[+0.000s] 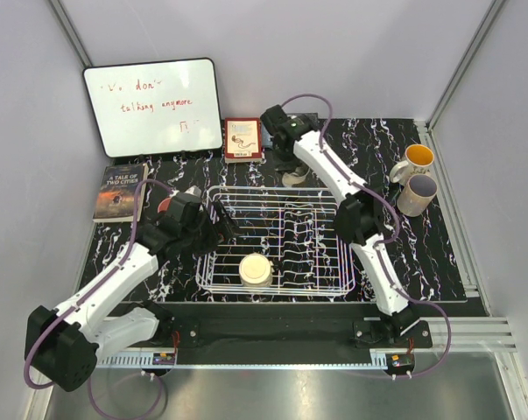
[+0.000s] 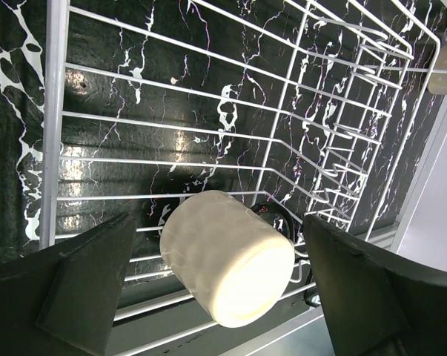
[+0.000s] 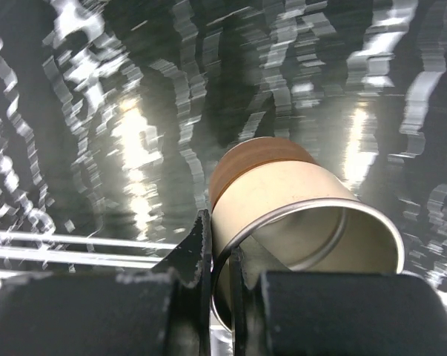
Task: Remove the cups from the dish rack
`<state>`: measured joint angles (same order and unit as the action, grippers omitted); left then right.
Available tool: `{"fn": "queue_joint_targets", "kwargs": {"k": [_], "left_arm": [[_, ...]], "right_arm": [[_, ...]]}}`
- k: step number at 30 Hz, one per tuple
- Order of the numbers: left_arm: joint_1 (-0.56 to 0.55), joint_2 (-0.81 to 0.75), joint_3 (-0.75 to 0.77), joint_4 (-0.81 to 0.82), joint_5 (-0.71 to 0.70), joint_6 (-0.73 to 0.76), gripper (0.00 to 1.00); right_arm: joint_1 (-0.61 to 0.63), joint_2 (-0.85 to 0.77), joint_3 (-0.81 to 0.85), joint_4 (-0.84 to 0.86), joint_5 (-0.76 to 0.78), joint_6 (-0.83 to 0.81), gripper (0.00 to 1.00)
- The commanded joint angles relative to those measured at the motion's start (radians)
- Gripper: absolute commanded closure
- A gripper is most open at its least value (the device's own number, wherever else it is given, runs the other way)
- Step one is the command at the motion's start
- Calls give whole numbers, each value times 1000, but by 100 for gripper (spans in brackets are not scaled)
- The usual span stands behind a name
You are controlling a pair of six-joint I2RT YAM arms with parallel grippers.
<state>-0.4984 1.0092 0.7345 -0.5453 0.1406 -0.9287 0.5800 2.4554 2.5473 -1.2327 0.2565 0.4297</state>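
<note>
One cream cup (image 2: pixel 227 267) stands in the rack (image 1: pixel 316 291) near its front rim, framed by the left fingers (image 2: pixel 82 289), which are spread wide and hold nothing. A second cup (image 3: pixel 297 193) is pinched by its rim (a thin hold) in the closed right fingers (image 3: pixel 199 256), over the counter (image 1: pixel 439 254) just behind the rack. If tilted, that cup could be lost from the pinch, or tipped and rolled on release. The cream cup could be knocked over, or a finger snagged on the wires. Open counter is left behind and to the right, short of two mugs (image 1: pixel 412 162).
</note>
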Motion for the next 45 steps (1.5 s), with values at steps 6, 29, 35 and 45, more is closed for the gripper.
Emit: {"fn": "queue_joint_targets", "kwargs": {"k": [6, 29, 35, 45], "left_arm": [[3, 8, 5, 7, -10, 21, 1], [3, 19, 11, 1, -21, 42, 1], [3, -1, 23, -2, -35, 106, 1], [-2, -12, -34, 27, -65, 68, 10]], "right_arm": [[86, 99, 31, 94, -62, -57, 100], [89, -9, -15, 182, -68, -72, 56], [96, -88, 31, 185, -51, -85, 29], [124, -453, -264, 200, 47, -109, 8]]}}
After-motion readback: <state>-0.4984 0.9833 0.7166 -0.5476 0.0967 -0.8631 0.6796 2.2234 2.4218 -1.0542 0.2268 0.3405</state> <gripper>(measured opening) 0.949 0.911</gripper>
